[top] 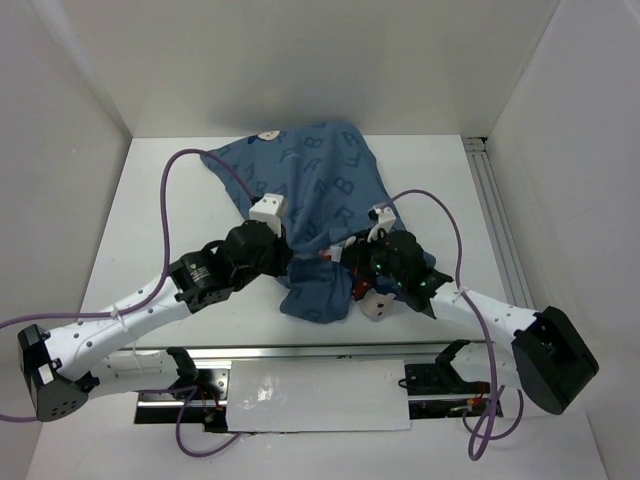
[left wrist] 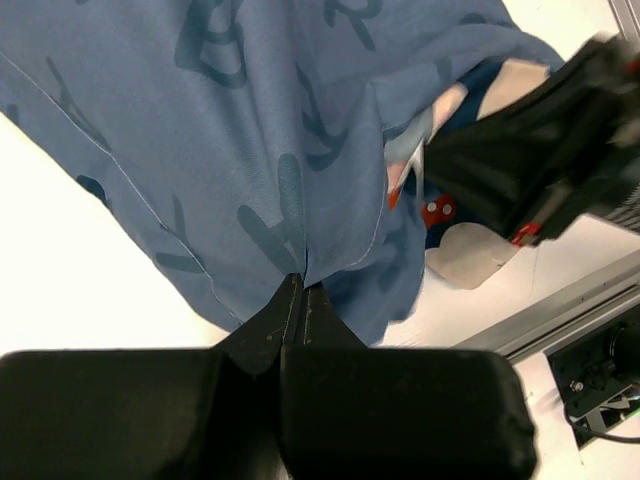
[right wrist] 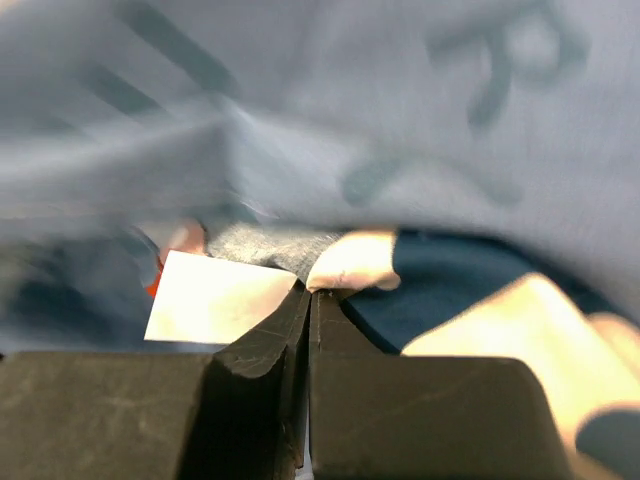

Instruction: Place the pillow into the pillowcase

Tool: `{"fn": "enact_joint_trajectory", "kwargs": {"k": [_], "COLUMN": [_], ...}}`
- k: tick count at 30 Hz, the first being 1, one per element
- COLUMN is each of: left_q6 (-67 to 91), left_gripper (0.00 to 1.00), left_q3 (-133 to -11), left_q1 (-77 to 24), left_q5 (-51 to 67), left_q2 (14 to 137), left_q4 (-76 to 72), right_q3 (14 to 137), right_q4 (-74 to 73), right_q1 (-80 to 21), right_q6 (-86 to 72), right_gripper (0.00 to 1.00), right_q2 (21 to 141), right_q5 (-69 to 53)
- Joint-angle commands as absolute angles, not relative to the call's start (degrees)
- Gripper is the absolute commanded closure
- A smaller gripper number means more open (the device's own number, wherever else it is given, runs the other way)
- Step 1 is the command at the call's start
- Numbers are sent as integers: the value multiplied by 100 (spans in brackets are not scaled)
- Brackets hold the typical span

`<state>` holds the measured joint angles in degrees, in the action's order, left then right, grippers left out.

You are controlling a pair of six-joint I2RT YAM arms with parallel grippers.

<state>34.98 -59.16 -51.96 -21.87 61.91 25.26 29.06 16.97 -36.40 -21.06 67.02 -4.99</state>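
Overhead: pillowcase (top: 310,200) crumpled mid-table (top: 140,230), both arms hiding its near hem. Only the left wrist view shows left gripper (left wrist: 303,288) clamped on blue cloth. Right gripper (right wrist: 308,293) – jaws together at the hem beside a white tag (right wrist: 215,300); whether it pinches cloth, can't tell.

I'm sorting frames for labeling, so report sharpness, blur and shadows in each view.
Top external: sharp, evenly lit, a soft shadow on the back wall behind the pillowcase. Right wrist: the right gripper is sharp, the cloth just beyond it heavily blurred. Left wrist: the print is crisp near the left gripper; the right gripper at upper right is smeared.
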Motion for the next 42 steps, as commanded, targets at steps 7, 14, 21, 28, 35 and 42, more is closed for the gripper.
{"fn": "enact_joint_trajectory", "kwargs": {"k": [7, 14, 21, 28, 35, 42], "left_q6": [3691, 3901, 3850, 3771, 3919, 4403], "left_gripper": [100, 100, 100, 100, 92, 49], "left_q3": [-5731, -6169, -6372, -5749, -4844, -4158], "left_q1": [-5229, -5229, -5229, -5229, -5282, -5282], "left_q5": [-1907, -2047, -1935, -1047, -747, -1134], "left_q2": [6021, 6213, 6390, 6030, 5405, 5537], "left_q4": [2048, 1925, 1969, 1485, 1880, 2347], "right_q3": [3093, 2777, 2927, 3409, 3612, 3990], "right_q4": [3929, 4951, 4525, 4159, 3096, 688], "right_q1": [-3691, -4217, -4877, -4747, -4000, -3595], "right_q6": [-2548, -2997, -2646, -3830, -3693, -2428], "right_gripper": [100, 100, 100, 99, 20, 0], "right_q2": [7187, 7999, 7778, 8341, 7788, 6120], "right_q5": [-53, -537, 710, 3416, 3360, 1814]}}
